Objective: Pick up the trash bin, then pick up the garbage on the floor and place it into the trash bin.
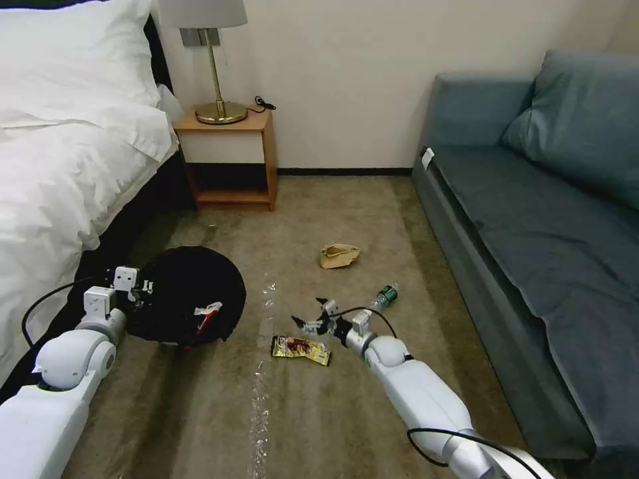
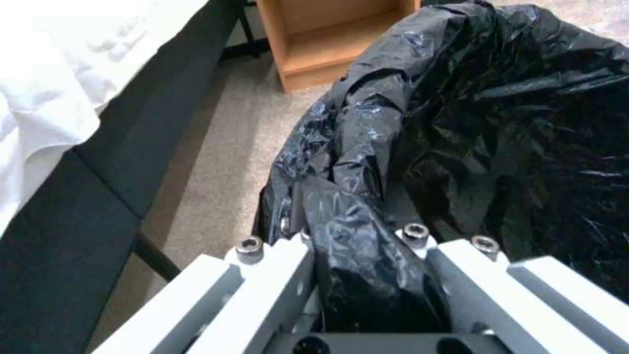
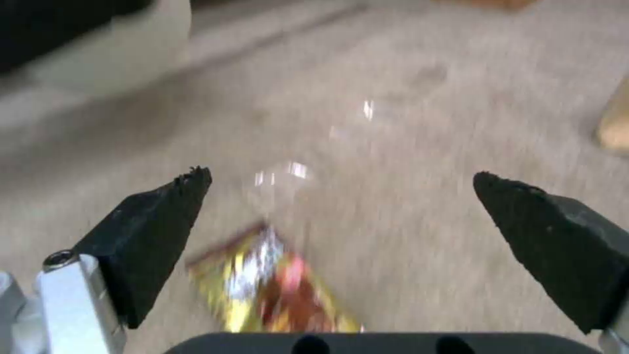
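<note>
The trash bin (image 1: 186, 293), its mouth lined with a black bag, hangs tilted just above the floor (image 1: 373, 219) beside the bed. My left gripper (image 1: 143, 289) is shut on its rim, and the left wrist view shows the bag (image 2: 459, 123) pinched between the fingers (image 2: 262, 255). A red-and-white wrapper (image 1: 208, 311) lies on the liner in the bin's mouth. My right gripper (image 1: 311, 318) is open, hovering just above and behind the gold-brown wrapper (image 1: 301, 349) (image 3: 275, 290). The tan paper bag (image 1: 339, 255) and green bottle (image 1: 385, 296) lie farther off on the carpet.
A bed with white linen (image 1: 60, 153) runs along the left, with a wooden nightstand (image 1: 229, 159) and brass lamp (image 1: 216, 66) behind it. A blue-grey sofa (image 1: 532, 219) lines the right side. A pale shiny streak (image 1: 263, 372) runs down the carpet between them.
</note>
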